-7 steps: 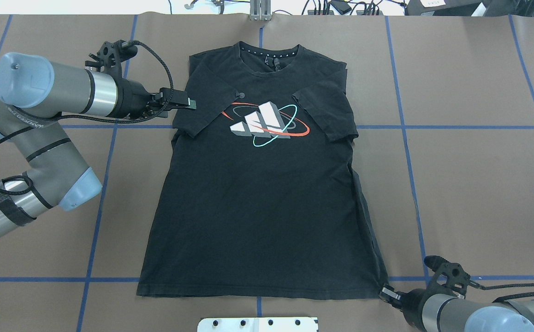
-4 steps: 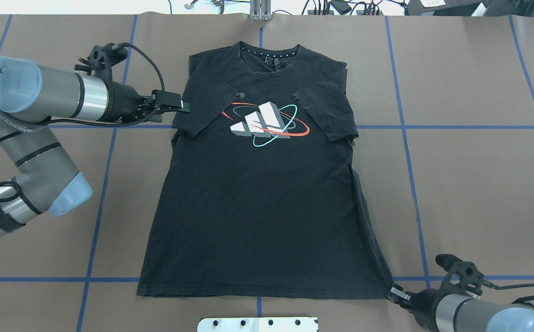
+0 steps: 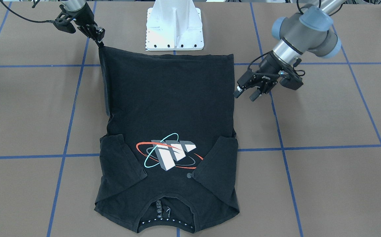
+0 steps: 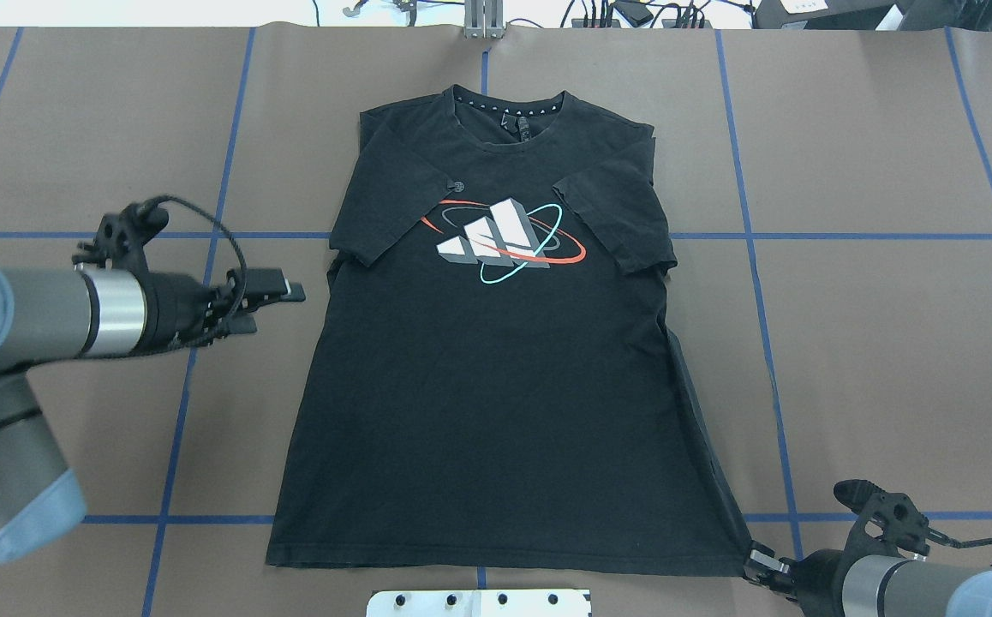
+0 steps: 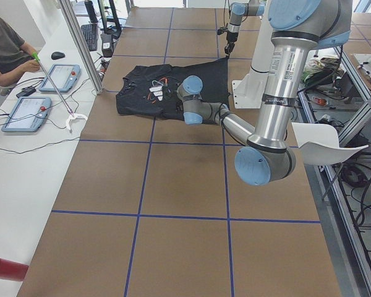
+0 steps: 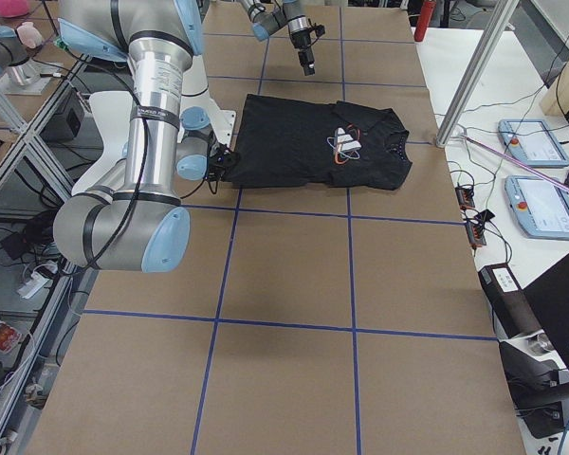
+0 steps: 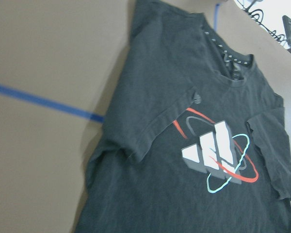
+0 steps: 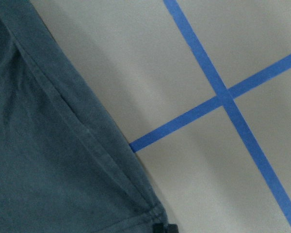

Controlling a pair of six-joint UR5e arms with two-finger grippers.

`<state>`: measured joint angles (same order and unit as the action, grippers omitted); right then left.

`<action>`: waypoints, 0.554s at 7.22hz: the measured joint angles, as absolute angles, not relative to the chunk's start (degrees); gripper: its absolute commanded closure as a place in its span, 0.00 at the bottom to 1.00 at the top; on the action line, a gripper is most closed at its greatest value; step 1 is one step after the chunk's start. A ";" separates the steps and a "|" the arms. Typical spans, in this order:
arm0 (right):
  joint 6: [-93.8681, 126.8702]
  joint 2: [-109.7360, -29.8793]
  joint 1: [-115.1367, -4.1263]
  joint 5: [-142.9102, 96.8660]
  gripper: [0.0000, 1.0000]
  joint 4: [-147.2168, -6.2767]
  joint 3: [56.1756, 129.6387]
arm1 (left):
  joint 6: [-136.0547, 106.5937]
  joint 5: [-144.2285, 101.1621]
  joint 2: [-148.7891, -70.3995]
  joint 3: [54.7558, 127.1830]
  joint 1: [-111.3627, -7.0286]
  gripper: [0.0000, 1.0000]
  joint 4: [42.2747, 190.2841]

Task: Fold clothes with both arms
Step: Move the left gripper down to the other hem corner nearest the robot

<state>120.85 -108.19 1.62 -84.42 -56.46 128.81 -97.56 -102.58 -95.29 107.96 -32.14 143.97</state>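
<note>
The left gripper (image 3: 244, 96) hovers just beside the left side seam of the black T-shirt (image 4: 496, 377), fingers parted and holding nothing. The T-shirt lies flat, graphic up, on the brown table (image 4: 890, 343), both sleeves folded in over its chest. At its near right hem corner the right gripper (image 4: 761, 567) seems clamped on the fabric, though the pinch is barely visible.

No legible words or numbers anywhere. On the T-shirt (image 4: 496, 386) chest, only a wordless emblem (image 4: 496, 236): three white slanted bars ringed by orange and teal ovals. Nearby, a small round mark (image 4: 458, 185), too tiny to read. Collar tag (image 4: 523, 128) illegible.
</note>
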 measured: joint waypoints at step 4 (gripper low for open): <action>120.76 -109.38 1.59 -85.24 1.00 -56.35 129.26 | -107.01 -92.46 -87.16 116.07 -14.32 0.13 134.39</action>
